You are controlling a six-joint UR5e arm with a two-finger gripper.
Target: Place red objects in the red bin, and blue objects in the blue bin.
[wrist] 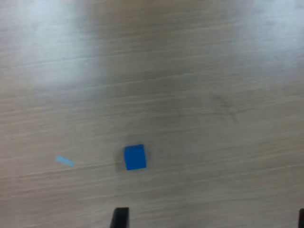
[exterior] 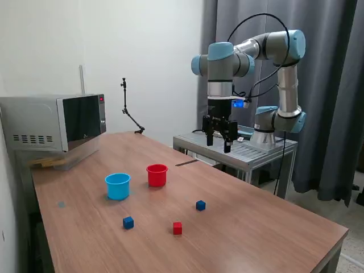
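We see the gripper point(exterior: 220, 136) hanging high above the wooden surface point(exterior: 256, 227), fingers apart and holding nothing. A blue cube point(exterior: 200, 205) lies on the surface well below it, apart from the fingers; in the wrist view that blue cube point(wrist: 135, 157) sits alone on bare wood.

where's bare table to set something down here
Bare wood runs from the microwave to the blue cup, and past the red cube toward the near edge. It is also open around the red cup and two blue cubes.
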